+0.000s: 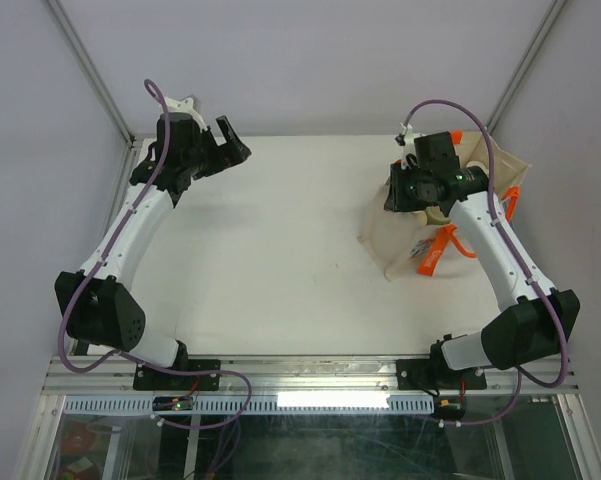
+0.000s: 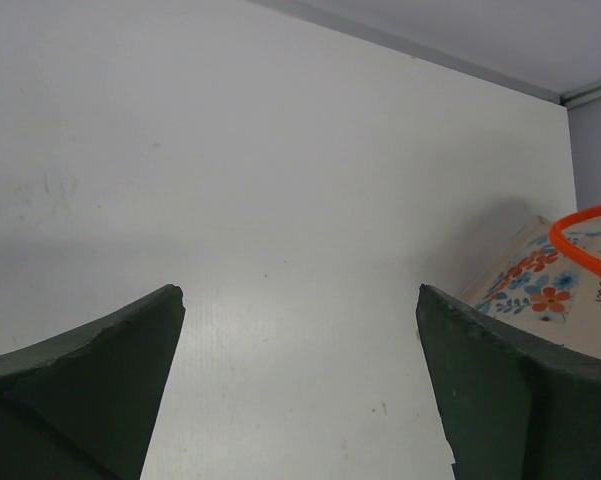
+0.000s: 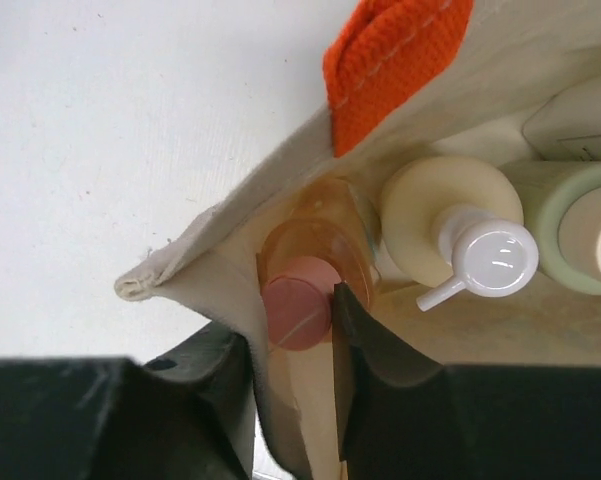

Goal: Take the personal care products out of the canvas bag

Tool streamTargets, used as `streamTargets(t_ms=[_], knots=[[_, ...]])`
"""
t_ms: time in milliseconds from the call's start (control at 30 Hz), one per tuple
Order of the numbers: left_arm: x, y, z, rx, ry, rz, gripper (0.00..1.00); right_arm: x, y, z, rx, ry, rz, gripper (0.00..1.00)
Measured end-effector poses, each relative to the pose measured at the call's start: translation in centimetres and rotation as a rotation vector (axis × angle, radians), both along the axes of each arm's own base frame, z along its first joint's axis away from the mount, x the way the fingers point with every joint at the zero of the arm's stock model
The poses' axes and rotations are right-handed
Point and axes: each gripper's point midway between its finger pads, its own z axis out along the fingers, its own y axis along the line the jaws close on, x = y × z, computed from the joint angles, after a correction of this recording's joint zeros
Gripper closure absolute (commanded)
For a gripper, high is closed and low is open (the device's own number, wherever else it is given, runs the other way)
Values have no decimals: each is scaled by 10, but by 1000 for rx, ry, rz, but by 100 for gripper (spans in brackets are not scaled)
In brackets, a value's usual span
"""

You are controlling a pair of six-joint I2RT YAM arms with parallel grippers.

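Note:
The canvas bag [image 1: 395,245] stands at the right of the table, with orange handles [image 1: 435,250]. My right gripper [image 1: 410,193] is down at its open top. In the right wrist view the gripper [image 3: 290,315] is closing on the bag wall by the pink cap of the pink-orange bottle [image 3: 298,310]. One finger is inside the bag and the other outside, with the bag wall [image 3: 215,235] pinched between. A peach bottle with a white pump [image 3: 485,260] and a pale green bottle [image 3: 565,215] stand beside it. My left gripper [image 1: 230,148] is open and empty at the far left.
The bag's flowered side [image 2: 540,290] and an orange handle [image 2: 585,240] show at the right edge of the left wrist view. An orange tab [image 3: 390,60] is on the bag's rim. Enclosure walls stand close behind the table.

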Motion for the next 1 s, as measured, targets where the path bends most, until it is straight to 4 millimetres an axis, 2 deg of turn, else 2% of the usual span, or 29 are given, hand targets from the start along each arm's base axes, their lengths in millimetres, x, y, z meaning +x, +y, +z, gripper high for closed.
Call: streamTargets(t_ms=[100, 200, 333, 433, 733, 1000], knots=[[-3, -6, -4, -29, 16, -18, 1, 0, 4, 2, 8, -5, 17, 93], [-3, -11, -4, -61, 17, -31, 1, 0, 14, 6, 8, -18, 52, 99], [-5, -16, -8, -107, 23, -36, 1, -2, 33, 11, 11, -41, 118, 100], [-7, -19, -12, -139, 34, -33, 1, -15, 51, 10, 18, -17, 179, 100], [-8, -24, -15, -182, 42, -37, 1, -36, 80, 5, 10, 9, 277, 100], [-10, -26, -12, -194, 39, -52, 1, -65, 123, 4, 14, 29, 428, 100]])
